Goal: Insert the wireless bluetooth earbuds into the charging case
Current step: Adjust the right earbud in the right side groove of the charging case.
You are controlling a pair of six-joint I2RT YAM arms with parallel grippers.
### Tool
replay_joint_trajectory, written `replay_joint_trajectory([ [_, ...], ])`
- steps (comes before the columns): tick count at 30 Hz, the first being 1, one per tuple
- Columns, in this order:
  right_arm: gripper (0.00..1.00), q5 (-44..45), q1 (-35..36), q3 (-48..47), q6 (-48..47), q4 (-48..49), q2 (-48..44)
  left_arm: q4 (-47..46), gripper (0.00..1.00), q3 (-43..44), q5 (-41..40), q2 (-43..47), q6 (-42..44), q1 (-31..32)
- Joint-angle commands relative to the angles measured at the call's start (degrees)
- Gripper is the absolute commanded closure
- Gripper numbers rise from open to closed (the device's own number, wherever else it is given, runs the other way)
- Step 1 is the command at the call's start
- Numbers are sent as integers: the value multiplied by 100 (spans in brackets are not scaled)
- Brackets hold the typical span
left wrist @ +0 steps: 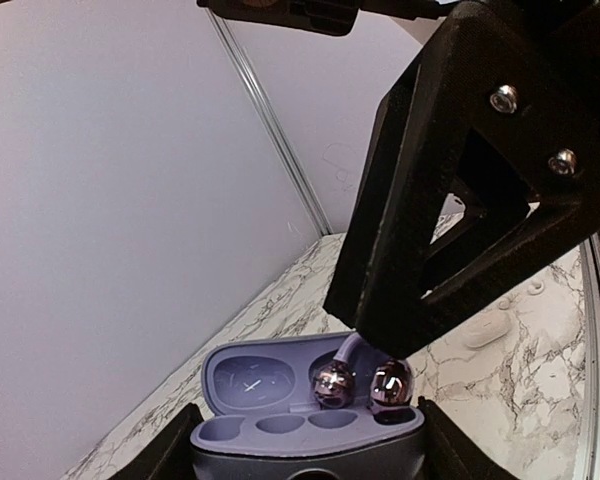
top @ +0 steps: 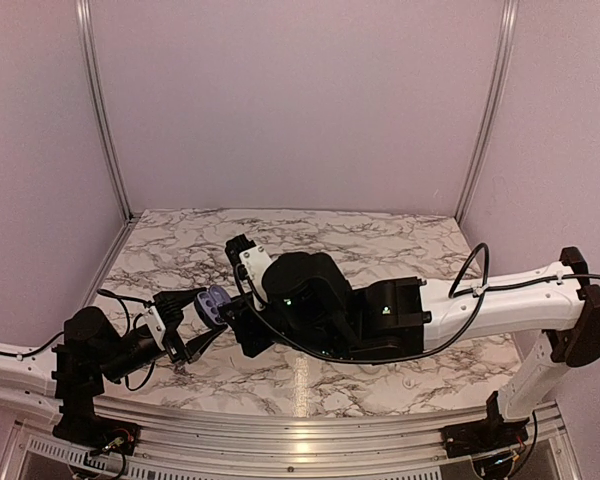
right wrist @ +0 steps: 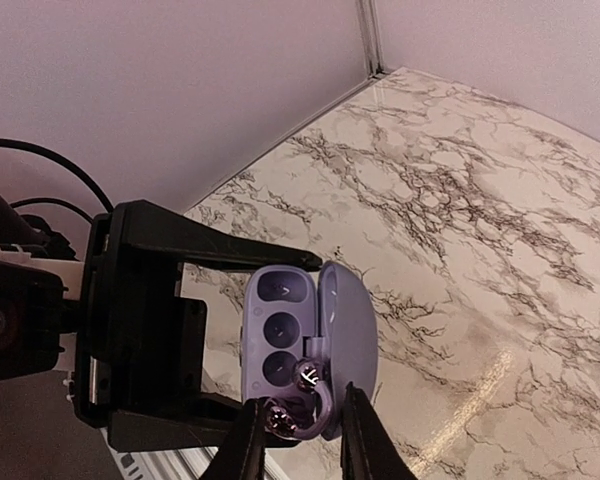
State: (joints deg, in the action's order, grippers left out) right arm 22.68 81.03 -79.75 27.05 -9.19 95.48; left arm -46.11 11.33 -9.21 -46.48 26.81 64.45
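Left gripper (top: pixel 198 318), jaws half open, clamps the case (right wrist: pixel 280 290) steady. Right gripper (right wrist: pixel 302 428), jaws narrow, closes on one earbud at the case's wells (right wrist: pixel 280 328) for seating.

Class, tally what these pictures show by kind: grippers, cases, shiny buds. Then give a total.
Grippers: 2, the left gripper and the right gripper
Case: 1
Shiny bud: 1
Total: 4
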Motion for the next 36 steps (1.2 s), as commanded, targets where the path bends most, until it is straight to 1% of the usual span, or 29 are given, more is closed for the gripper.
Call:
replay_joint_trajectory([
  [1, 79, 71, -35, -102, 104, -75, 67, -267, 76, 194, -90, -10, 44, 7],
  [3, 79, 66, -36, -92, 93, -49, 76, -267, 76, 194, -91, -16, 44, 7],
  [13, 89, -73, -35, -190, 42, -5, 222, -267, 76, 244, -172, -147, 74, 7],
  [16, 90, -97, -40, -198, 21, -1, 243, -267, 76, 247, -206, -177, 76, 7],
  [33, 90, 28, -53, -295, -68, -83, 412, -267, 77, 196, -3, -79, 105, 7],
  [36, 87, -6, -70, -358, -76, -158, 457, -276, 77, 170, 80, -24, 97, 7],
])
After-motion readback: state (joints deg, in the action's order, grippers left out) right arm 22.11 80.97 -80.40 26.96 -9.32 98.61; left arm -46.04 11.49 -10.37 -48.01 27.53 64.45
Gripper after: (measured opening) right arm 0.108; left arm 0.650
